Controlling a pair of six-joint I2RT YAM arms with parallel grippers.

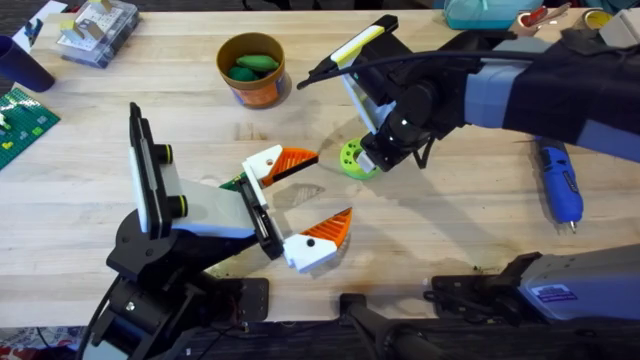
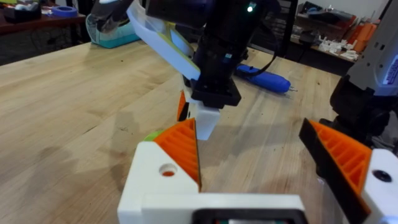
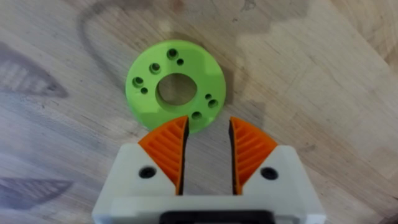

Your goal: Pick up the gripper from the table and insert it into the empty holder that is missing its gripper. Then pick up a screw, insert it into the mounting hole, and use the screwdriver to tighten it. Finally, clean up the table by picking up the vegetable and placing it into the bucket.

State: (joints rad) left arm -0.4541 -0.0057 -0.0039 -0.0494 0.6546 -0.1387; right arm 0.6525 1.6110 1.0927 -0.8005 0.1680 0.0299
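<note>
The wooden surface (image 1: pixel 150 90) is carrying everything. The left claw (image 1: pixel 305 200) is hovering low, fingers spread wide and gripping nothing. The right claw (image 3: pixel 208 149) is hanging just beside a green ring (image 3: pixel 175 86), fingers slightly parted. The blue screwdriver (image 1: pixel 560 180) is lying at the right; the orange bucket (image 1: pixel 252 70), far side, is holding green vegetables (image 1: pixel 250 65).

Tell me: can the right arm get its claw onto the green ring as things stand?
Probably yes. The right claw hangs just above the green ring, fingers apart, with bare table around it. The left claw sits open nearby but isn't between them.
</note>
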